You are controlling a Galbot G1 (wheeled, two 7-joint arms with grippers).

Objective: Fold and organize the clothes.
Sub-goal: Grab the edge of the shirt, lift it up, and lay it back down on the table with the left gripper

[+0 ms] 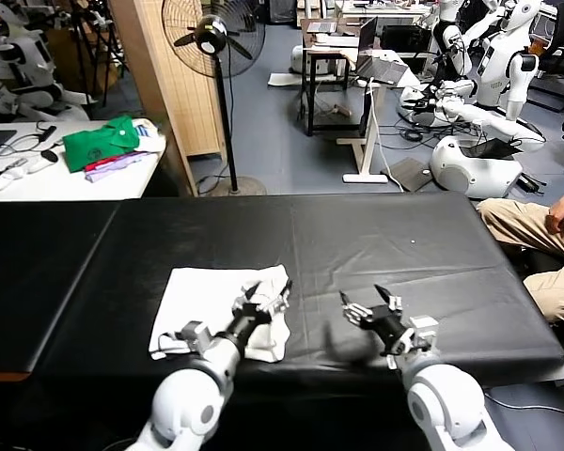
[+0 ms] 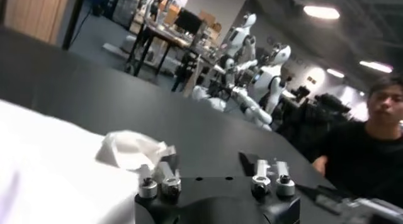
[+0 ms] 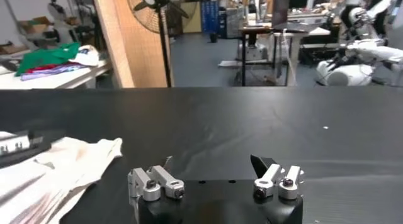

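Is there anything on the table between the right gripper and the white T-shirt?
Nothing visible. Only bare black table lies between the open right gripper and the folded white T-shirt. The left gripper, also open, sits over the shirt's far right corner, beside that path rather than across it.

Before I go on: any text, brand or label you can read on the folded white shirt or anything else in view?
None can be read.
Folded white T-shirt on the black table: only plain white cloth shows, no lettering.
Green folded garment on the white side table: a faint mark, too small to read.
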